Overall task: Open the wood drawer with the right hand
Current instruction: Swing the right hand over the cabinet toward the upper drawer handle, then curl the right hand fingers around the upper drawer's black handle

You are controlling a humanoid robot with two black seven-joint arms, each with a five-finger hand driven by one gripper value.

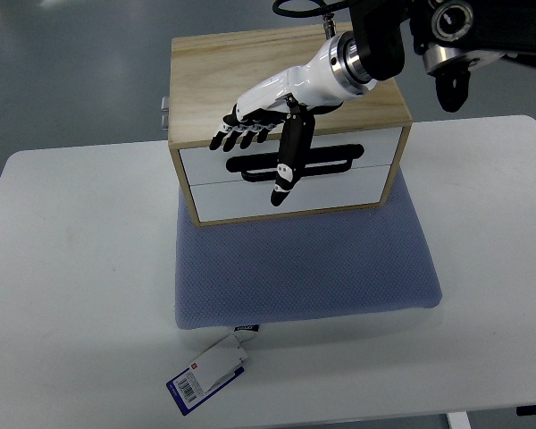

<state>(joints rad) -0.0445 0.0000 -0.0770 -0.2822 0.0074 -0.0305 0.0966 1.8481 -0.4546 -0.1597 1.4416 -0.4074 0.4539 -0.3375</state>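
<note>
While the right arm is reaching in from the upper right corner, the right hand (266,121) is hovering over the front edge of the wooden drawer box (286,63). Its four fingers (241,136) are lying side by side, pointing left, relaxed and loosely spread, gripping nothing. Its thumb (288,165) is hanging down away from them, crossing the black slot handle (335,162) on the upper white drawer front (375,147); whether the thumb tip is touching the front cannot be told from this steep angle. Both drawers are looking closed, their white fronts sitting flush with the wooden frame, the lower drawer front (339,189) lying behind the thumb tip in this view.

Beneath the hand, the box is sitting on the far part of a blue-grey cushion (304,268), which is lying on a white table (71,295). Well below the hand, at the cushion's near edge, a paper tag (207,374) with a barcode is lying on the table, attached at the cushion's small label. A metal fitting (164,112) is sticking out of the box's left side, left of the fingertips.
</note>
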